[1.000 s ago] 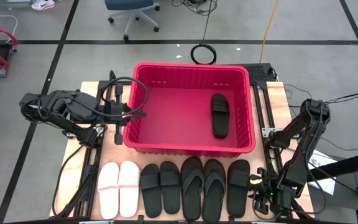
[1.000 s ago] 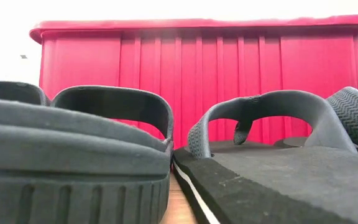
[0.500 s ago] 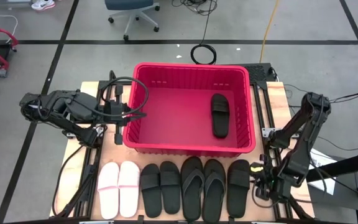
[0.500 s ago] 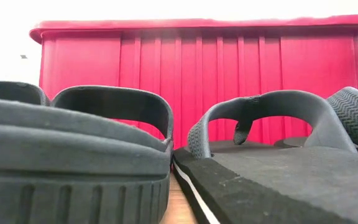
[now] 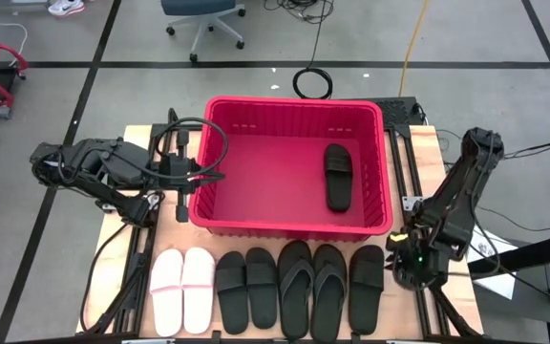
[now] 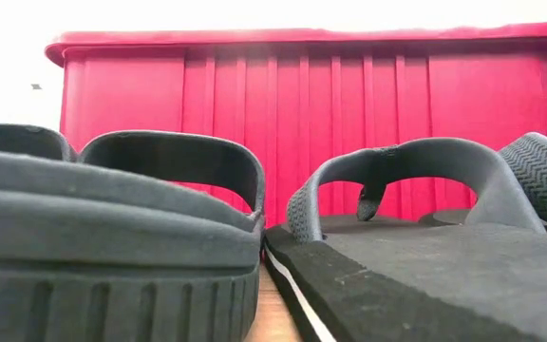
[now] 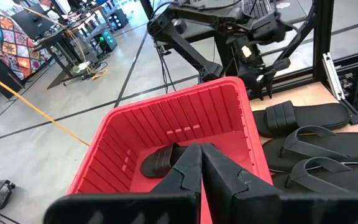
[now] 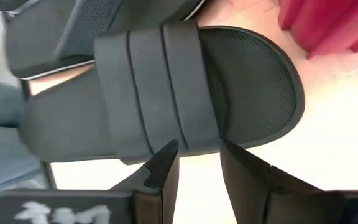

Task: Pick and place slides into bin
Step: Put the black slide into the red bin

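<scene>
One black wide-strap slide (image 5: 337, 176) already lies inside the red bin (image 5: 292, 105), toward its right wall, so the task is barely begun. Seven slides are left in a row on the desk (image 5: 418, 143) in front of the bin: a pale pink pair (image 5: 182, 290) at the left end, then a black wide-strap pair (image 5: 246, 290), the black thong flip-flops (image 5: 311, 289), and a single black wide-strap slide (image 5: 367, 287) at the right end, the likely mate of the one already binned.

That single slide looks to be the next target. The right gripper (image 5: 411, 272) hangs just beside its outer edge, off the right side of the row. In the right wrist view its fingers (image 8: 163, 167) stand apart, pointing at the slide's broad strap (image 8: 157, 87), with nothing between them and no contact that I can see. The grasp, lift and carry to the bin are all not yet done.

The left gripper (image 7: 199, 167) waits at the bin's left wall, fingers pressed together and empty, looking across the bin's interior.

Compared with a second ago, the right arm has pulled in from the desk's near right corner toward the end slide, its wrist sliding up alongside it, and its fingers have narrowed somewhat. The slides, the bin and the left arm have not shifted.
</scene>
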